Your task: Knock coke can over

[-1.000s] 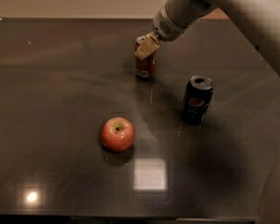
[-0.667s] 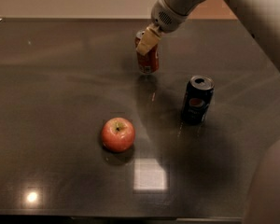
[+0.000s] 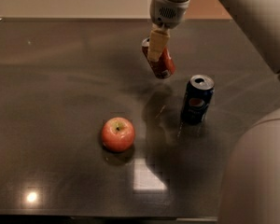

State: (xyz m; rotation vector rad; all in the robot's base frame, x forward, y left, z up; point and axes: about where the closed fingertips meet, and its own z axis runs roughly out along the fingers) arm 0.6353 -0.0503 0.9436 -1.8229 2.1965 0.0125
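The coke can (image 3: 162,64), red with white lettering, is tilted at the back middle of the dark table (image 3: 60,78), its top leaning to the upper left and its base to the lower right. My gripper (image 3: 157,45) comes down from above and is shut on the can's upper part. One cream-coloured finger (image 3: 157,41) lies across the front of the can; the other is hidden behind it. The can's reflection shows on the table just below it.
A dark blue Pepsi can (image 3: 197,100) stands upright to the right of and nearer than the coke can. A red apple (image 3: 117,134) sits at the front middle. My arm's pale casing (image 3: 256,171) fills the right edge.
The coke can stood upright under the gripper; now it is tilted, with its base swung to the right. The gripper has shifted slightly right. The apple and Pepsi can have not moved.
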